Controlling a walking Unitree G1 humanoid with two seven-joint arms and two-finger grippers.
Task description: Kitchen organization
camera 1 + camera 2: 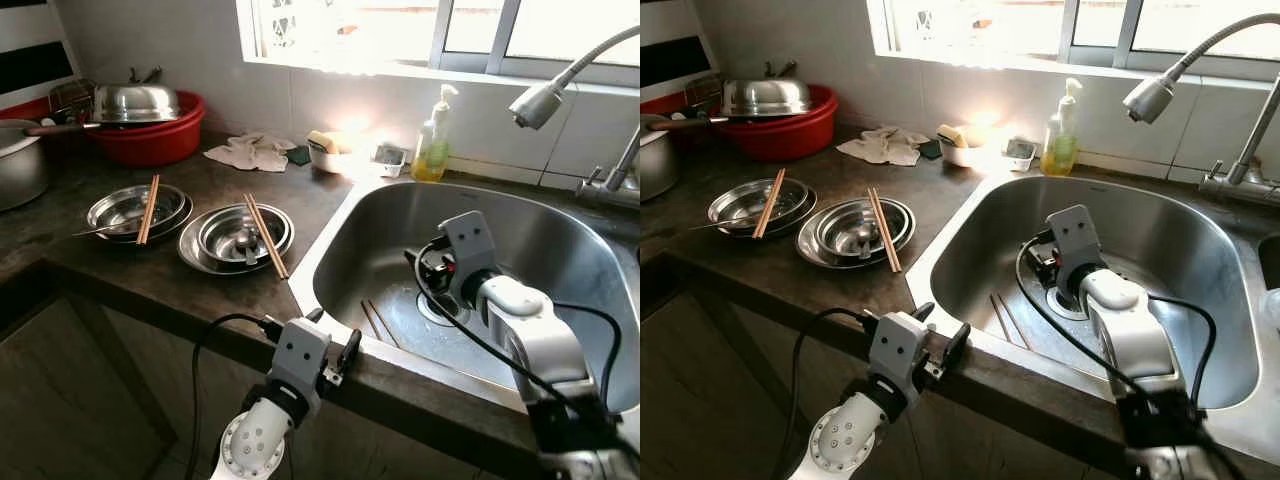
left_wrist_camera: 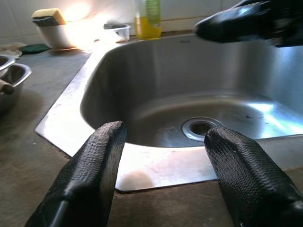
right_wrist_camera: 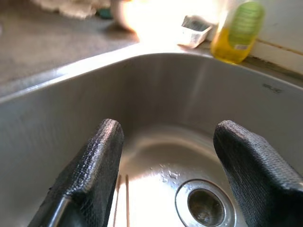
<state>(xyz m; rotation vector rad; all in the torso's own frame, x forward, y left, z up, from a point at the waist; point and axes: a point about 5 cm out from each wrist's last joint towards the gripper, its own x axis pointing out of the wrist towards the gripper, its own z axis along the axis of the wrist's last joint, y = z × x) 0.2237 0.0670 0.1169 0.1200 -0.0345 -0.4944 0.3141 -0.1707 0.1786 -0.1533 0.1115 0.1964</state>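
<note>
Right gripper (image 3: pixel 163 175) hangs wide open and empty inside the steel sink (image 1: pixel 560 235) above chopsticks (image 1: pixel 1002 318); left gripper (image 2: pixel 163 184), open and empty, sits at the counter edge (image 1: pixel 150 290); stacked steel bowls (image 1: pixel 236 238) lie left.

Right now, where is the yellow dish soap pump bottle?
The yellow dish soap pump bottle stands on the ledge behind the steel sink, below the window, right of the small white tray.

A soap bottle (image 1: pixel 433 143) stands behind the sink (image 1: pixel 330 250), below the window (image 1: pixel 440 30). The faucet (image 1: pixel 545 98) arches over the sink.
</note>
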